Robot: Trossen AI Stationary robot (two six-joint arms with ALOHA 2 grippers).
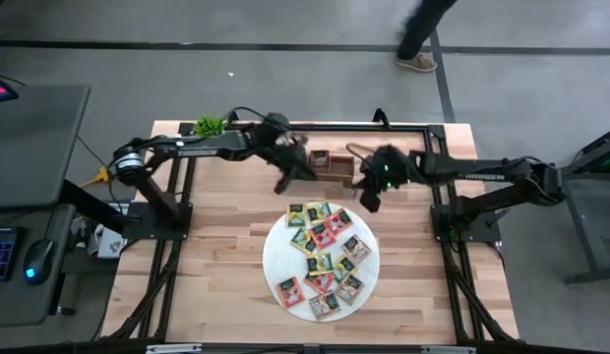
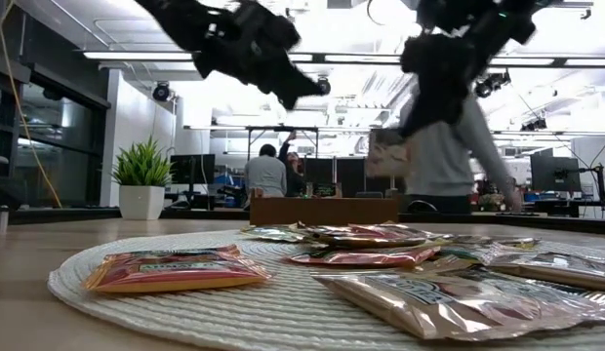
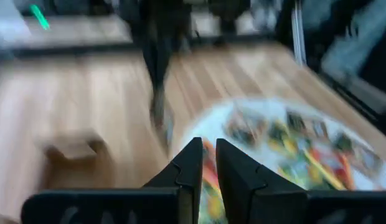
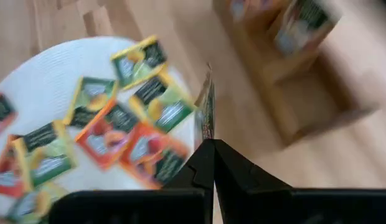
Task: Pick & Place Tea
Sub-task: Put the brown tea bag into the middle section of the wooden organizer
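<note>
Several tea packets [image 1: 323, 251] in red, green, yellow and orange lie flat on the round white mat [image 1: 275, 264]. My right gripper [image 4: 213, 144] is shut on one more tea packet [image 4: 207, 112], above the table between the mat and the wooden tray [image 1: 330, 160]. In the low view that packet [image 2: 388, 153] hangs under my right gripper [image 2: 424, 107]. My left gripper [image 3: 209, 149] is raised to the left of the tray, a narrow gap between its fingers with nothing in it. It also shows in the high view [image 1: 283, 184]. My right gripper pinches one edge of the tea packet [image 4: 209, 135] between its two shut fingers. The fingers slant down from the table's right side. The packet shows edge-on and sticks out past the fingertips, lifted clear of mat and table.
The tray [image 4: 305, 74] holds at least one packet [image 4: 299, 25] in a compartment. A potted plant [image 1: 209, 125] stands at the far left corner. People show in the room beyond [image 2: 266, 174], and one walks past the far side [image 1: 418, 39]. Bare wood lies left of the mat.
</note>
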